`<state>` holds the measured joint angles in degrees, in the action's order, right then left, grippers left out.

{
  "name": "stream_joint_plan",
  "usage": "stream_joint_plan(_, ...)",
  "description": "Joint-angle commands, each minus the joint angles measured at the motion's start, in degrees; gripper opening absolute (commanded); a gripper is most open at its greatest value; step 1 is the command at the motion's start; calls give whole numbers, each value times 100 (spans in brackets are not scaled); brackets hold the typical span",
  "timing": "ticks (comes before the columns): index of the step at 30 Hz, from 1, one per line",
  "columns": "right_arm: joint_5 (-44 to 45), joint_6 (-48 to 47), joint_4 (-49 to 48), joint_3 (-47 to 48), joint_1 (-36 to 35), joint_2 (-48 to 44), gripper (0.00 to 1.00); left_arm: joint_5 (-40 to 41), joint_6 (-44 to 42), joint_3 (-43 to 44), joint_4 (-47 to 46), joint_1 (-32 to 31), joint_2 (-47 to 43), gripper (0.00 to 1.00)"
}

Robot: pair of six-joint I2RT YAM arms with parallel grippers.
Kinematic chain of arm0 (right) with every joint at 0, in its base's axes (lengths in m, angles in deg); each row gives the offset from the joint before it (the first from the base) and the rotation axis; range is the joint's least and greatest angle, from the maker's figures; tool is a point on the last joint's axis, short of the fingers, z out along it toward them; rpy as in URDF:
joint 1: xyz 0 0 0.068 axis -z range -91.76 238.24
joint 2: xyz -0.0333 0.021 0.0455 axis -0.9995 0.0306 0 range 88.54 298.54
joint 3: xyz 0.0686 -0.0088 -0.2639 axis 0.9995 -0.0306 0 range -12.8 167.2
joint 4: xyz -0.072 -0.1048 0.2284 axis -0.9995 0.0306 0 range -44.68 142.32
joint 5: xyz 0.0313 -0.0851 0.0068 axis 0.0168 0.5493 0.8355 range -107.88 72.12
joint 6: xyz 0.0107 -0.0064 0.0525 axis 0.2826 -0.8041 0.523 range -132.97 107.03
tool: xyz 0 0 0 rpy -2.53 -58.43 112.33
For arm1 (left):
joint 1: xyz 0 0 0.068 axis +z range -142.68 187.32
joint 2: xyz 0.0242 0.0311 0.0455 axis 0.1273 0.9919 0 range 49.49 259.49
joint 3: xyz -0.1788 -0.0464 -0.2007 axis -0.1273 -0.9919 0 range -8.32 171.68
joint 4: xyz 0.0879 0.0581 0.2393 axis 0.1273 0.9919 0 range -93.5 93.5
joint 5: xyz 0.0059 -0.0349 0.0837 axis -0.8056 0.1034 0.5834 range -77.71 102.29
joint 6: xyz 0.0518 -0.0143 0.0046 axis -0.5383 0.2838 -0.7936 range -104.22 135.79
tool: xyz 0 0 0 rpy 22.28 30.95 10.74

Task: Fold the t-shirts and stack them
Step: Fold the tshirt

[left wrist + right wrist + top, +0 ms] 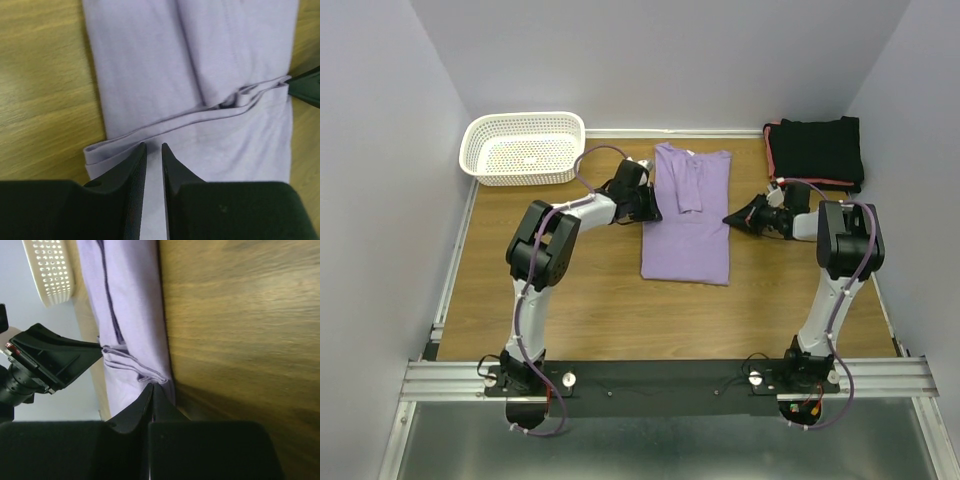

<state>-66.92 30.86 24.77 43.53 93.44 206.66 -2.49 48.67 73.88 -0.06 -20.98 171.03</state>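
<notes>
From above, the purple shirt (pixel 686 235) lies flat in the middle of the wooden table (pixel 570 295). Its sides are turned in, so it makes a long narrow rectangle with the collar at the far end and a sleeve laid down its middle. The black shirts (pixel 817 148) sit folded in a pile at the far right corner (a coral-red edge shows along the pile's left side). A white mesh basket (pixel 525 176) stands at the far left. The left pincer (pixel 657 209) reaches the purple shirt's left edge, and the right pincer (pixel 727 220) points at its right edge, level with the left one. In the left wrist view the cloth looks smooth and pale, with a long lengthwise fold. A doubled band of hem runs slantwise across it from the near left edge toward the dark tip of the right pincer at the far side. The left fingers (pixel 131 175) stand a narrow slit apart, closing, with their tips just at that band and purple cloth showing through the gap. In the right wrist view the shirt runs along the left of the frame, its edge bunched into a few thin layers where the two pincers face each other, with bare wood on the right. The right fingers (pixel 131 416) are pressed together, clenched, and their tips touch the bunched edge. I cannot tell whether any cloth is caught between them.
</notes>
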Motion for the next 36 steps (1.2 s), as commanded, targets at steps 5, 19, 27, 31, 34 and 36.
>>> stream_joint_plan(5,693,-182,-142,-114,-18,193,7,134,385,-667,174,210,-138,23)
stream_joint_plan(19,1176,-1236,1577,-466,-509,-1772,15,933,430,-2471,182,158,-2403,40)
stream_joint_plan(27,3179,-1764,3487,-799,-1371,-3593,41,1988,402,-2505,982,-457,-3697,72)
stream_joint_plan(31,3436,-1834,3910,-1194,-1530,-4113,43,1936,517,-2866,974,-774,-3848,72)
stream_joint_plan(34,3269,-1905,3989,-1458,-1609,-4350,43,2172,518,-2928,843,-774,-3656,72)
stream_joint_plan(36,3277,-1940,3998,-1634,-1609,-4500,43,2366,456,-2797,720,-730,-3462,72)
